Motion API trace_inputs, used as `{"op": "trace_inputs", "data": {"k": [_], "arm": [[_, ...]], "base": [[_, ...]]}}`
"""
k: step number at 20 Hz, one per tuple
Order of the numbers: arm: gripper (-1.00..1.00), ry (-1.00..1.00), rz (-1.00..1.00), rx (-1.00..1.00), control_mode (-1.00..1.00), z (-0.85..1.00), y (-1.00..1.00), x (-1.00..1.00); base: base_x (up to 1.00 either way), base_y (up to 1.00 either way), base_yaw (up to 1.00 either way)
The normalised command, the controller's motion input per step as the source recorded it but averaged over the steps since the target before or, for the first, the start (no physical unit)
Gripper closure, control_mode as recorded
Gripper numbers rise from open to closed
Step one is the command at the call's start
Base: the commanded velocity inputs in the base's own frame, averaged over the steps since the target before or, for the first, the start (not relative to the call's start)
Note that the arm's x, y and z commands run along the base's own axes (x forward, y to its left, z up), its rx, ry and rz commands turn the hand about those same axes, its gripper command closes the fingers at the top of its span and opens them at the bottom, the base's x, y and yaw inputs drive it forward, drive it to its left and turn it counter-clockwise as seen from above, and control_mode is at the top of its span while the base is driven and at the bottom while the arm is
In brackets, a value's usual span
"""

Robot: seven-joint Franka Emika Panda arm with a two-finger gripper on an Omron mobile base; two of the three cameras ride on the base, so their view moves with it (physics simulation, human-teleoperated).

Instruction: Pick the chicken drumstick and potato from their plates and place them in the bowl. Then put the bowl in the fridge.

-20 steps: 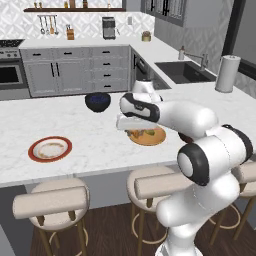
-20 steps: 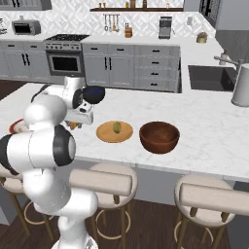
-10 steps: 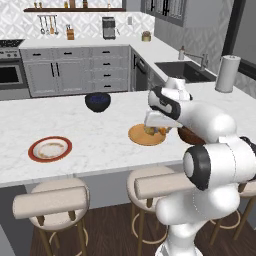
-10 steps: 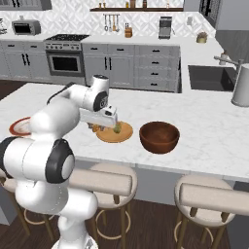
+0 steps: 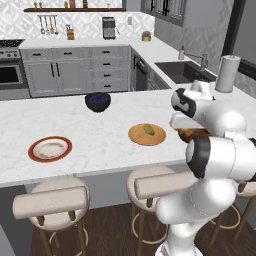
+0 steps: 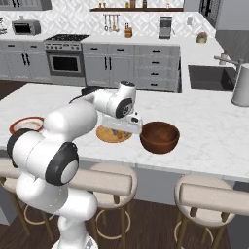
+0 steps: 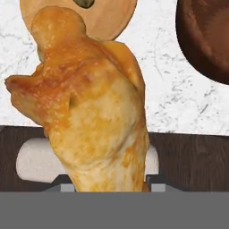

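Gripper [image 7: 109, 185] clamps the golden-orange lumpy chicken drumstick [image 7: 89, 107], with the deep reddish-brown glossy bowl [image 7: 203, 38] just beside it.

Chicken drumstick [image 7: 91, 116] is seen golden-orange with browned patches. Potato [image 5: 149, 130] olive-brown, on plain orange-tan plate [image 5: 137, 136]. Second plate [image 5: 34, 148] white with broad red rim. Bowl [image 6: 159, 137] glossy reddish-brown. Bench [image 5: 100, 135] white marble, grey-veined.
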Motion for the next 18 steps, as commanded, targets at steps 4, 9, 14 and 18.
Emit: {"op": "trace_inputs", "data": {"k": [4,9,14,18], "arm": [[1.00,0.00,0.00,-0.04,-1.00,-0.01,-1.00,0.07],[1.00,0.00,0.00,-0.05,-1.00,-0.06,-0.91,0.10],[1.00,0.00,0.01,-0.02,-1.00,-0.15,-0.19,0.41],[1.00,0.00,0.00,0.00,-1.00,-0.11,-0.10,0.57]], "base": [[0.00,0.00,0.00],[0.00,0.00,0.00],[0.00,0.00,0.00],[0.00,0.00,0.00]]}}
